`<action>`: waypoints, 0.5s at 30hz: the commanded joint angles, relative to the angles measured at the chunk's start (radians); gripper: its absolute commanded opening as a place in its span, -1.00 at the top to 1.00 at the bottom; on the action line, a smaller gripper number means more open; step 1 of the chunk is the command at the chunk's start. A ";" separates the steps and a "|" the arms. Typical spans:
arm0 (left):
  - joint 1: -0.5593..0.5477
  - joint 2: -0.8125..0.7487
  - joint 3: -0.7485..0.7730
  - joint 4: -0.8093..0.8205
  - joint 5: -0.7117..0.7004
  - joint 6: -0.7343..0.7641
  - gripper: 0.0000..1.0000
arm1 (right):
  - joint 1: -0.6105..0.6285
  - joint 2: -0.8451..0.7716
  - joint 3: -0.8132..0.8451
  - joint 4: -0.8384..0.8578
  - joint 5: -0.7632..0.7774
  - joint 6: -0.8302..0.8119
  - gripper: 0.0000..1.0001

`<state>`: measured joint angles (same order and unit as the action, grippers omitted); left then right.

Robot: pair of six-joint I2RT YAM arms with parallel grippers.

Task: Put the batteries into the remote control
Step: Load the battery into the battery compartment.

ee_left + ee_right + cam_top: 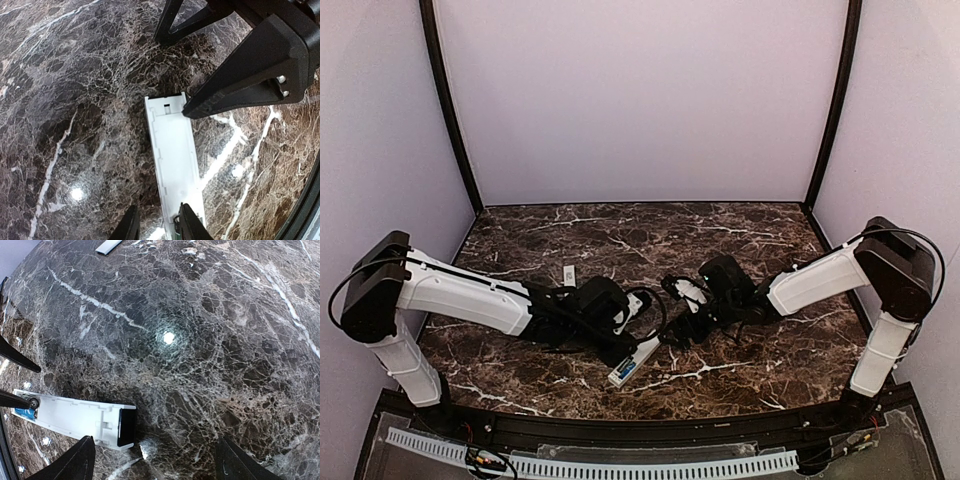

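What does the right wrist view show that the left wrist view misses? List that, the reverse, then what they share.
Right wrist only: a blue battery seated at one end of the remote control, the remote's dark end cap, and a small white strip lying apart near the frame's top. Left wrist only: the base of a finger of the right gripper, its tip at the remote's end. Both: the remote lying compartment-up on the marble table.

Counter (pixel 750 240): dark brown marble, white veining, one lamp glare spot ahead of the right pincer (pixel 155 462). Small white strip (pixel 569 274) lies on it, beyond and left of the left pincer (pixel 623 355) — well apart. Lavender walls (pixel 640 100) enclose it.
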<state>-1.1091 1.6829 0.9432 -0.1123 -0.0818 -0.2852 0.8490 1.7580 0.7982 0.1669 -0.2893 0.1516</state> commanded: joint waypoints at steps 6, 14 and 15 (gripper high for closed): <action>-0.001 0.003 -0.001 -0.062 -0.006 -0.015 0.45 | 0.005 0.009 0.009 0.000 0.013 0.001 -0.62; -0.003 -0.009 -0.020 -0.081 0.003 -0.014 0.49 | 0.005 0.009 0.009 -0.001 0.017 -0.001 -0.62; -0.002 -0.012 -0.024 -0.081 0.003 -0.015 0.49 | 0.005 0.009 0.009 -0.001 0.017 -0.001 -0.62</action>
<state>-1.1091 1.6867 0.9421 -0.1513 -0.0860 -0.2924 0.8490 1.7580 0.7986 0.1669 -0.2874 0.1513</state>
